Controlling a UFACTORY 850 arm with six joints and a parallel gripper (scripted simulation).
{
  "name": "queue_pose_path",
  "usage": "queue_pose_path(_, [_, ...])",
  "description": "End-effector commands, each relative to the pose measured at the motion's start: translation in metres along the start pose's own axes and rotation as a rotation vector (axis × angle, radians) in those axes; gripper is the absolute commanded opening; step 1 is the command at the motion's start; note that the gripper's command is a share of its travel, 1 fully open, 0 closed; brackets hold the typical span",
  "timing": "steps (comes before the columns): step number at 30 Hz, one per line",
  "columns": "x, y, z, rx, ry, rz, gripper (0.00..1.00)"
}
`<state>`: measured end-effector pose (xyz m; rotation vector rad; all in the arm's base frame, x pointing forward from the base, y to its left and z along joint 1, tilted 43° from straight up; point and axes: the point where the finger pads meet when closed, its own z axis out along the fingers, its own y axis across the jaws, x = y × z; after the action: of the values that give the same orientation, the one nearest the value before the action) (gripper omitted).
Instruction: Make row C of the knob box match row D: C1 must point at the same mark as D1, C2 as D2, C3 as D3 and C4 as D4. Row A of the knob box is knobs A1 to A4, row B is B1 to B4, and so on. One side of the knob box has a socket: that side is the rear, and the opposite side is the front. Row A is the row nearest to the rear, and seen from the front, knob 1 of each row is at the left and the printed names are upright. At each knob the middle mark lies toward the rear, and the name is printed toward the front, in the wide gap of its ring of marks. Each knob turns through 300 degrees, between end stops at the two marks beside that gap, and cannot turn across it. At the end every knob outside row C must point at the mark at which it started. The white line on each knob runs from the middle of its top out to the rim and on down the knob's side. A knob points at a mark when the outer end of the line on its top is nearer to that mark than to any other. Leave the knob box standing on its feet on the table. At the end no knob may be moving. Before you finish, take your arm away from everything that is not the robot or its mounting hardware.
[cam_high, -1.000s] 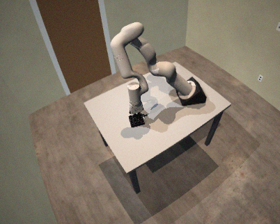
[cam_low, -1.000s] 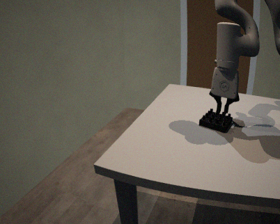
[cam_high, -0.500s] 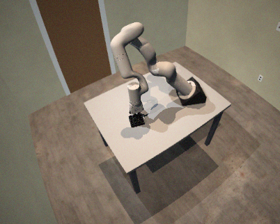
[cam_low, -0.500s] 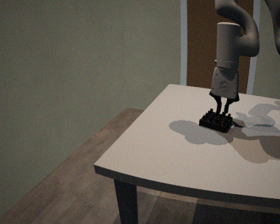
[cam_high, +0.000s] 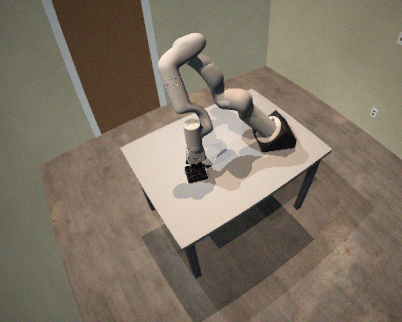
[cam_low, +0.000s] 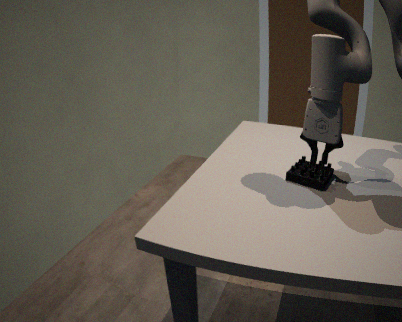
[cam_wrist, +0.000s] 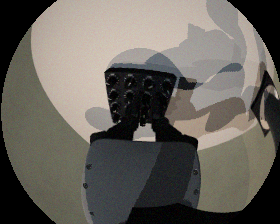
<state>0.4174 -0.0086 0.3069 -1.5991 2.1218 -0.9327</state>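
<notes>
The black knob box (cam_high: 196, 173) (cam_low: 310, 180) (cam_wrist: 140, 71) stands on the table, with a cable at its rear, the right side in the wrist view. Its knobs form a four-by-four grid; row D is the leftmost column there and row C the one beside it. My gripper (cam_high: 196, 165) (cam_low: 319, 162) (cam_wrist: 146, 102) points down at the box, fingertips low among the knobs at the side nearer the wrist camera. The fingers stand a little apart, with a visible gap. A dark knob shows between them in the wrist view; I see no grip on it. Fingers hide nearby knobs, and the white lines are too small to read surely.
The box stands on the white table (cam_high: 165, 200) (cam_low: 225, 225) (cam_wrist: 70, 50). The dark cable (cam_low: 342, 180) (cam_wrist: 189, 83) runs from the box toward the arm's side. The arm's dark base (cam_high: 282, 137) stands at the table's far right in the top view. Arm shadows fall around the box.
</notes>
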Motion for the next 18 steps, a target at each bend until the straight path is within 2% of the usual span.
queue_pose_path(1, [-0.0001, -0.0005, 0.0017, 0.001, 0.0, 0.0, 0.19])
queue_pose_path(18, [-0.0001, -0.0004, 0.0067, 0.001, 0.0, 0.0, 0.19])
